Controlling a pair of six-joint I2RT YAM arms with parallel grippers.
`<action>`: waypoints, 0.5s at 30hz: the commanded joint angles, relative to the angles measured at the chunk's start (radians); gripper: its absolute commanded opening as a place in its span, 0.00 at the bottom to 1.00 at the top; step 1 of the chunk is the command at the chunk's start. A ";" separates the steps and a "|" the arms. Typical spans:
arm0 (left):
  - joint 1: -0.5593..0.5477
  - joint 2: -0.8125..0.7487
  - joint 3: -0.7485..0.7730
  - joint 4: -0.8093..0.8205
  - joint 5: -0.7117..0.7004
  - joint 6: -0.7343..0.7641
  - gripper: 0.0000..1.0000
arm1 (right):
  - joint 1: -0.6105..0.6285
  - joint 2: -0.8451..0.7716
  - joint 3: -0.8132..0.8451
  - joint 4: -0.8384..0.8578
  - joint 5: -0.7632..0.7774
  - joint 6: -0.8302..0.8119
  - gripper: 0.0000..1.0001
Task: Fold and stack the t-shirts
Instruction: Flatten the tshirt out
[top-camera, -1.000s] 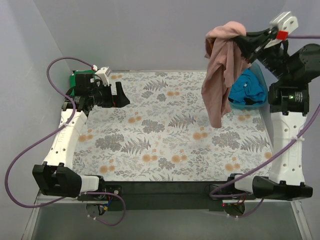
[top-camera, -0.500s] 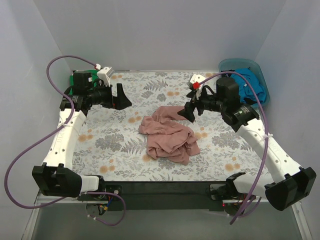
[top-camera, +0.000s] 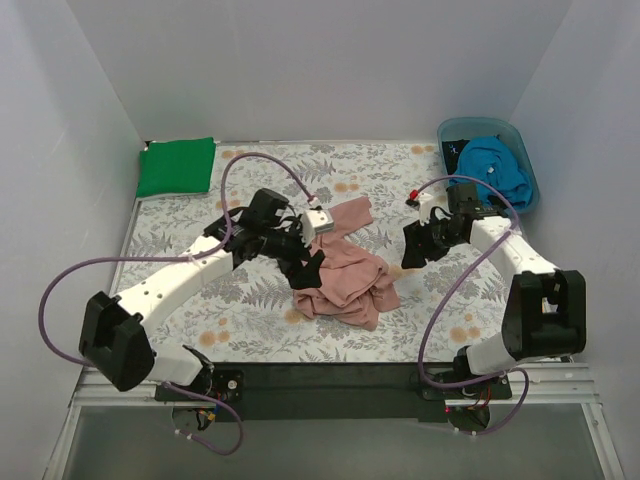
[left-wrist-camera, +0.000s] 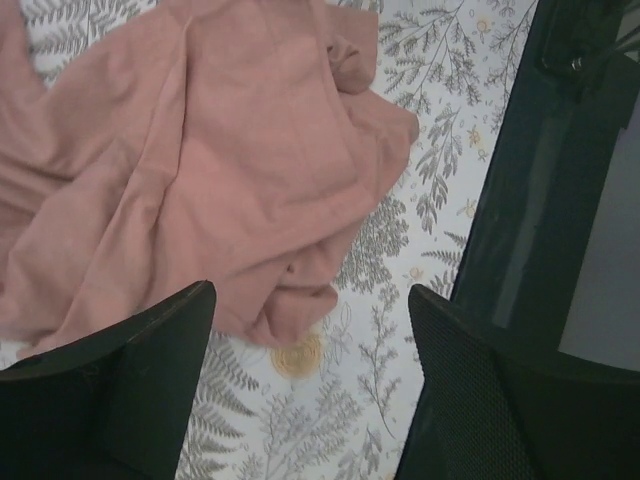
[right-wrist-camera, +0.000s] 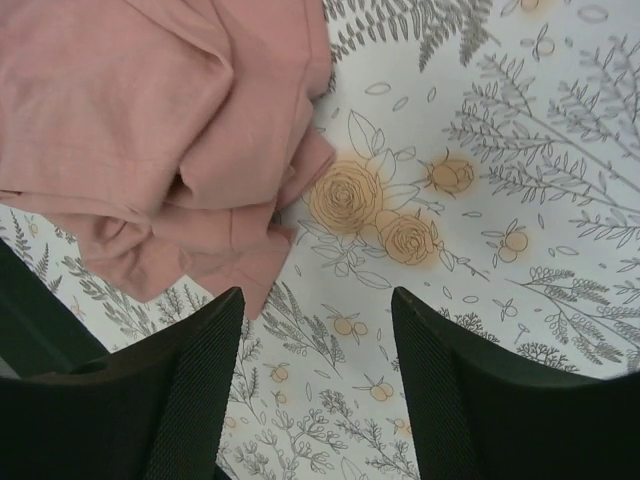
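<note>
Bench (top-camera: 200, 290): it is carrying everything on a floral covering, ferns and orange blooms showing between the arms.
Pink t-shirt (top-camera: 345, 275): one, lying crumpled in a heap near the middle of the bench, a flap reaching toward the far side; in the left wrist view (left-wrist-camera: 200, 170) it is filling the upper left, and in the right wrist view (right-wrist-camera: 150, 130) its rumpled edge is sitting in the upper left corner.
Green t-shirt (top-camera: 177, 165): one, lying flat at the far left corner of the bench, well apart from both arms.
Blue t-shirt (top-camera: 497, 170): one, sitting bunched inside the teal tub (top-camera: 524, 150) at the far right corner.
Left claw (top-camera: 305, 268): it is hanging over the left edge of the pink heap with its fingers spread wide; the left wrist view (left-wrist-camera: 310, 390) is showing cloth and bare covering in the gap, nothing gripped, and whether the tips are touching the cloth cannot be told.
Right claw (top-camera: 412, 245): it is hovering just right of the pink t-shirt, fingers parted wide and holding nothing; the right wrist view (right-wrist-camera: 318, 400) is showing only printed covering between them.
Count: three t-shirts, one tub, two claws.
</note>
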 joint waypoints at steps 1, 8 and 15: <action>-0.071 0.093 0.065 0.120 -0.110 0.016 0.75 | -0.029 0.033 -0.008 -0.057 -0.103 0.002 0.65; -0.018 0.265 0.141 0.197 -0.274 0.010 0.71 | -0.029 0.068 -0.036 -0.024 -0.189 0.030 0.65; 0.114 0.357 0.181 0.196 -0.291 -0.032 0.72 | 0.052 0.051 0.009 0.004 -0.255 0.137 0.66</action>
